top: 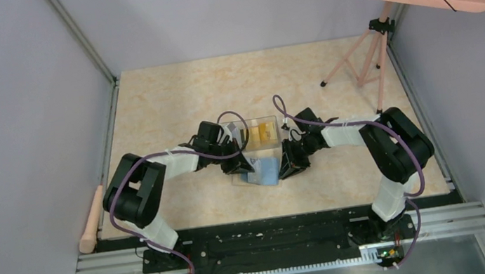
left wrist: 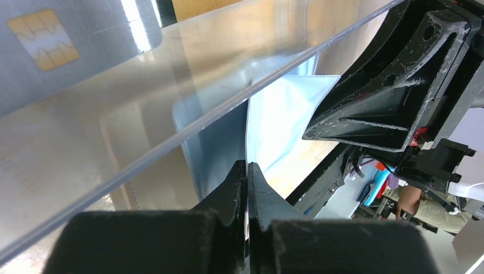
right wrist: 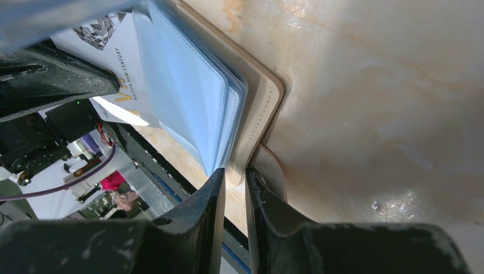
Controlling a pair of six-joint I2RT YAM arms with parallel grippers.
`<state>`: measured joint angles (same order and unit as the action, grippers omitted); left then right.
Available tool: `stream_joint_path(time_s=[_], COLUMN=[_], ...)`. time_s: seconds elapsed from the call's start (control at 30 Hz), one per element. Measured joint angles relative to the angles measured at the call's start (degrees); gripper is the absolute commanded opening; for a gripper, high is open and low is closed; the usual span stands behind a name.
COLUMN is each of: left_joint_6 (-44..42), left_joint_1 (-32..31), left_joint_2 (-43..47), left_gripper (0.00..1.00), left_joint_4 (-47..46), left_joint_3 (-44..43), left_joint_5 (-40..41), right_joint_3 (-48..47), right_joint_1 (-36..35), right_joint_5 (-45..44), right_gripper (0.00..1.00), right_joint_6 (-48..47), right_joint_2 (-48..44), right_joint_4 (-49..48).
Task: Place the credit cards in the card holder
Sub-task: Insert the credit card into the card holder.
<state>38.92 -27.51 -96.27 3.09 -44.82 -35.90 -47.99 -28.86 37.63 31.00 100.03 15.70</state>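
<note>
The beige-tan folding card holder with pale-blue inner pockets [top: 263, 172] lies open on the marbled cream surface [top: 171, 104], directly between the two sets of fingers. The left gripper [left wrist: 246, 168] has its fingers pressed tightly together, and a thin white printed card, seen edge-on, rises straight from their tips, so they appear to pinch it. The right gripper [right wrist: 234, 174] has its fingers only a sliver apart, nipping the corner of the stitched beige cover; a small beige tab sits just outside its right finger. Beyond the right fingertips the blue leaves fan up and away from the cover. Past them, between the left arm's black fingers, shows the same white printed card [right wrist: 108, 63] – whether it sits in a pocket cannot be told. Just beyond both sets of fingers stands a clear rectangular plastic box [top: 257, 120], touching or nearly touching the holder's far edge. It holds golden-yellow credit cards [top: 265, 132], and a grey card with a gold chip [left wrist: 43, 40] shows through its wall above the left fingers.
</note>
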Motion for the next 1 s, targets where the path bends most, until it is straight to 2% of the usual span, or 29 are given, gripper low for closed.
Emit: stream_joint_path(time_s=[0.23,0.5,0.53,0.67,0.73,0.87,1.0], left_joint_6=[-0.1,-1.6,-1.6,-3.0,-4.0,-6.3,-8.0], left_joint_1=[-0.5,-2.7,-2.9,-3.1,-3.4,-4.2,-4.8], left_joint_2=[-0.3,-3.5,-3.7,-4.0,-4.0,-3.9,-3.2], left_gripper=[0.0,0.01,0.05,0.34,0.44,0.53,0.54], left_joint_4=[-0.1,0.4,0.4,1.5,2.3,5.4,9.9], left_joint_3=[-0.2,-4.1,-4.3,-5.2,-6.2,-8.6,-9.7], left_joint_5=[-0.9,-3.1,-3.1,-3.3,-3.0,-1.2,2.4], right_joint_3=[0.0,0.0,0.0,0.0,0.0,0.0,0.0], right_joint_1=[0.0,0.0,0.0,0.0,0.0,0.0,0.0], right_joint_5=[0.0,0.1,0.1,0.1,0.1,0.0,0.0], right_gripper=[0.19,0.19,0.19,0.19,0.19,0.19,0.19], right_joint_6=[0.0,0.0,0.0,0.0,0.0,0.0,0.0], right_joint_2=[0.0,0.0,0.0,0.0,0.0,0.0,0.0], right_joint_4=[0.1,0.4,0.4,0.5,0.5,0.5,0.4])
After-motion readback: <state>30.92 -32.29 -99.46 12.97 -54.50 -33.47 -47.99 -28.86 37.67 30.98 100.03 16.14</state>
